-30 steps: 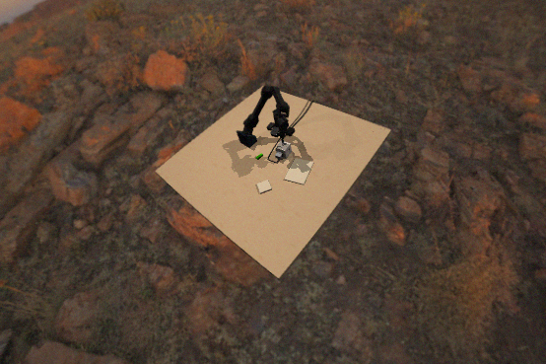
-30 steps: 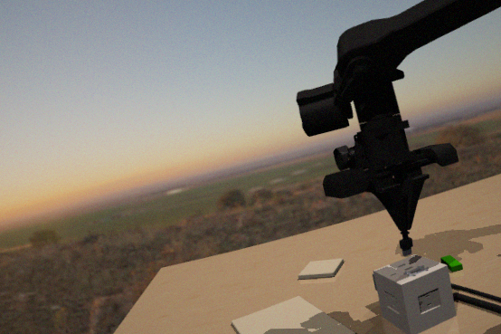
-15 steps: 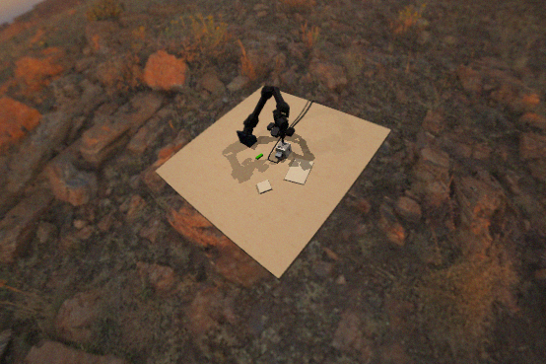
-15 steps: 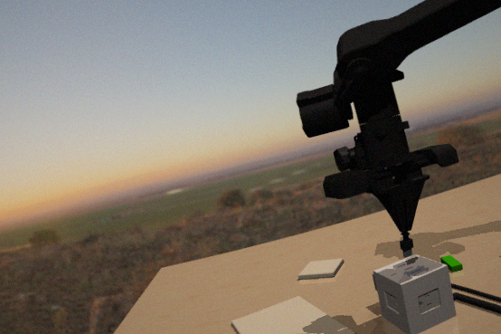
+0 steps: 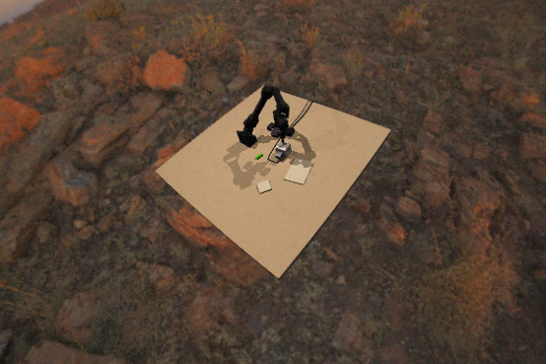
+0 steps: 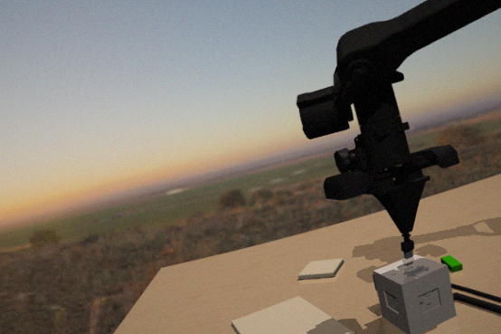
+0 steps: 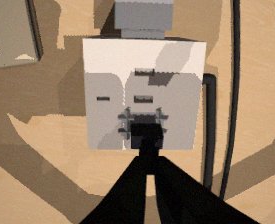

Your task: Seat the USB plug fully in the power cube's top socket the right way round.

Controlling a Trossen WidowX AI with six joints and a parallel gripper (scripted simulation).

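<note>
The pale grey power cube (image 5: 284, 149) (image 6: 431, 303) (image 7: 105, 120) stands on the table. Its top shows three slots and bracket-like grey details in the wrist view. My gripper (image 5: 283, 140) (image 6: 406, 233) (image 7: 149, 164) is shut on the USB plug (image 6: 407, 245) (image 7: 146, 135) and holds it roughly upright over the cube's top, near one edge. The plug's body is black. Its metal end (image 6: 409, 254) points down and is visible just at or above the top face; I cannot tell whether its tip is in the socket. Plug and fingers hide the socket in the wrist view.
A grey block (image 7: 144, 15) juts from one side of the cube. Black cables (image 6: 479, 302) (image 7: 235, 75) run beside it. A green block (image 5: 259, 156) (image 6: 451, 262), a small pale tile (image 5: 264, 186) (image 6: 321, 269) and a larger pale tile (image 5: 298, 174) (image 6: 289, 317) lie nearby.
</note>
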